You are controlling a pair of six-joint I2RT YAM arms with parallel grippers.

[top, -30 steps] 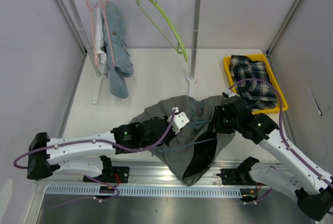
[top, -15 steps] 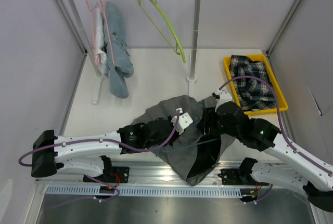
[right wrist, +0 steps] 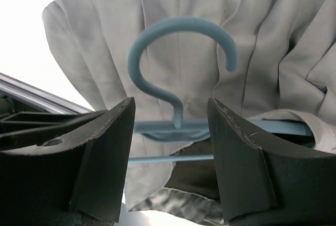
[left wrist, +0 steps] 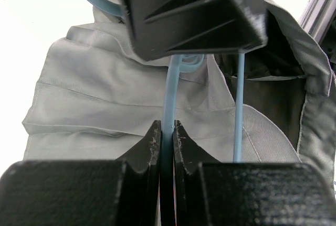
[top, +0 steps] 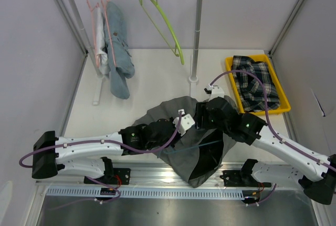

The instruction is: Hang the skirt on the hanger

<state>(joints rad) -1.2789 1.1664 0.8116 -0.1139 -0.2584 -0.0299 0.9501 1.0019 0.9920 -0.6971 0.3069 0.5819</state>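
- The left gripper (left wrist: 167, 127) is clamped tight on the blue hanger (left wrist: 170, 89), on its thin bar.
- The right gripper (right wrist: 171, 108) stands open, with the hanger's hook between its fingers.
- The grey skirt (right wrist: 100, 42) lies crumpled beneath the hanger, beyond both sets of fingertips.

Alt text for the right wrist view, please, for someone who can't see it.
The right gripper, jaws open, frames the hook of a blue hanger without touching it. A crumpled grey skirt fills the background behind the hook.
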